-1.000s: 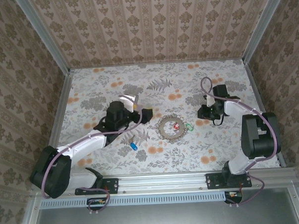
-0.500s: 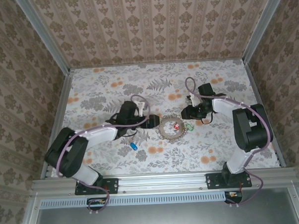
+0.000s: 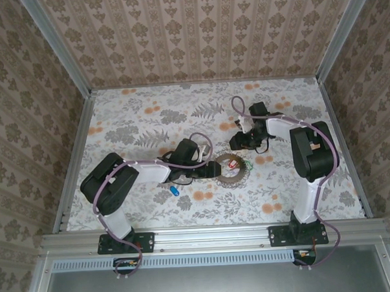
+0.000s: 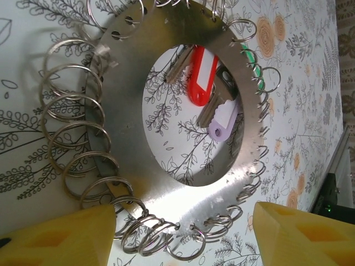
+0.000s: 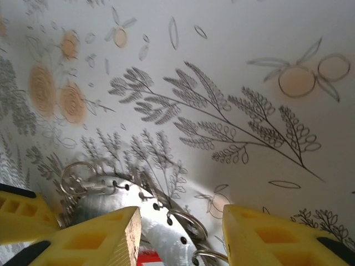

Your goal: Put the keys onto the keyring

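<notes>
The keyring [image 4: 127, 111] is a flat silvery ring with several small split rings along its rim, lying on the flowered table [image 3: 281, 181]. In its hole lie a red key [image 4: 201, 72] and a lilac key [image 4: 222, 122], with a green key [image 4: 250, 58] at the far rim. My left gripper [image 4: 183, 238] stands open astride the ring's near rim, its yellow fingers [image 4: 55, 238] clear of the metal. My right gripper [image 5: 180, 238] is open over the keyring [image 5: 161, 233] at the opposite rim. A blue key [image 3: 174, 190] lies apart, on the near left of the keyring [image 3: 232, 180].
Patterned walls enclose the table on three sides, with a metal rail [image 3: 212, 236] along the near edge. Both arms meet at mid-table; the left gripper [image 3: 211, 170] and right gripper [image 3: 239, 143] flank the ring.
The left arm has reached right up to the ring and its jaws have narrowed. The right gripper has moved left to the ring's far edge and opened a little.
</notes>
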Controlling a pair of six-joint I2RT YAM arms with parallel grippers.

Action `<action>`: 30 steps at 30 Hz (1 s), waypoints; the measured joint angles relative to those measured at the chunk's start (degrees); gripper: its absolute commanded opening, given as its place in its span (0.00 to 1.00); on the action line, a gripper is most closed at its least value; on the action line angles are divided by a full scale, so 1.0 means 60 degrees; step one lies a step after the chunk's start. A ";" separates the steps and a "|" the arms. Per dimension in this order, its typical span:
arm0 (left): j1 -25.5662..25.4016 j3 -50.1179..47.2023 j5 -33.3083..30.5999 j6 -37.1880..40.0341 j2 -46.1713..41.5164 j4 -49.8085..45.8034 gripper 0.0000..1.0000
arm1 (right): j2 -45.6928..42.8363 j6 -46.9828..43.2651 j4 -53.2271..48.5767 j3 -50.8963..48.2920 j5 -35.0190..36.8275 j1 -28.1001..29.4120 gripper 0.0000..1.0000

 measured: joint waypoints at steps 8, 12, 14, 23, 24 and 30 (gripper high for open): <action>0.0062 0.0091 -0.0127 -0.0076 0.0080 -0.0135 0.61 | -0.0124 -0.0025 -0.0131 -0.0346 -0.0029 -0.0018 0.35; 0.0215 0.0117 -0.0226 -0.0087 0.0091 -0.0251 0.58 | -0.0430 -0.0015 -0.0193 -0.0874 -0.0259 -0.0022 0.34; 0.0339 0.0135 -0.0273 -0.0087 0.0106 -0.0310 0.57 | -0.0546 0.0018 -0.0197 -0.1100 -0.0423 -0.0018 0.32; 0.0459 0.0324 -0.0280 -0.0087 0.0233 -0.0481 0.57 | -0.0659 0.0390 0.0131 -0.1577 -0.0933 -0.0069 0.22; 0.0463 0.0328 -0.0288 -0.0087 0.0233 -0.0477 0.57 | -0.0659 0.0448 0.0197 -0.1617 -0.1024 -0.0073 0.21; 0.0503 0.0342 -0.0361 -0.0091 0.0248 -0.0477 0.58 | -0.0707 0.0630 0.0492 -0.1861 -0.1366 -0.0135 0.09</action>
